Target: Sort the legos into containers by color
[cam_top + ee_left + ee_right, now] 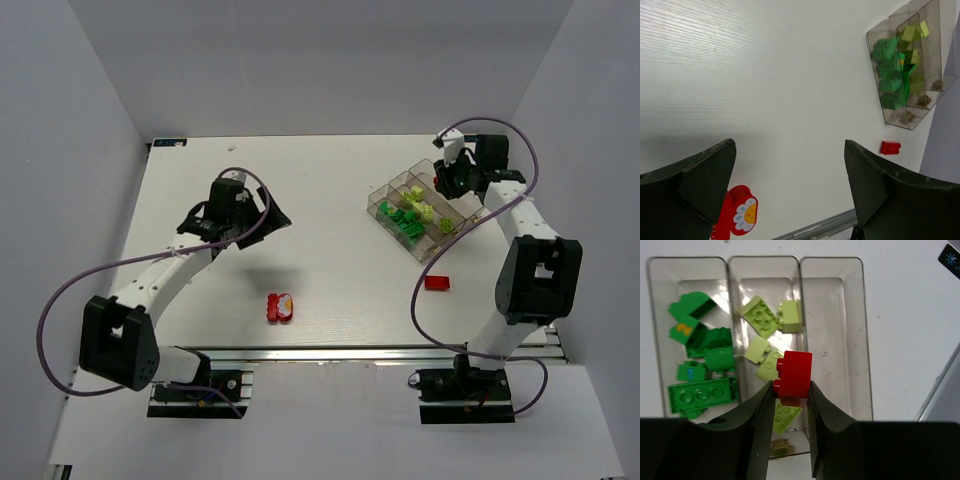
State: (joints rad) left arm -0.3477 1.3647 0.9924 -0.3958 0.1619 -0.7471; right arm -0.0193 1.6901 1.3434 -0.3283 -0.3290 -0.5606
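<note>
The right end effector [790, 392] is gripping a red brick [795, 371] between its two fingers, at the centre of the right wrist view. It is holding the brick above the clear tray [832, 261], over the lower part of the middle compartment and close to the wall shared with the right-hand one. In the top view, this end effector [447, 183] is hanging over the tray [378, 193] at the upper right of the tabletop [320, 230].

Dark green bricks [702, 390] are lying in the left compartment, and pale yellow-green bricks [760, 320] are lying in the middle one.

A second red brick [437, 282] is sitting on the tabletop just below the tray, to the right of centre; the left wrist view is showing it [890, 147] at the right. A red piece with a flower face [281, 307] is lying at lower centre.

The left end effector [790, 150] is hovering with its fingers spread wide and holding nothing, above bare tabletop at left of centre in the top view [240, 225]. The flower piece [737, 212] is showing beside its left finger.
</note>
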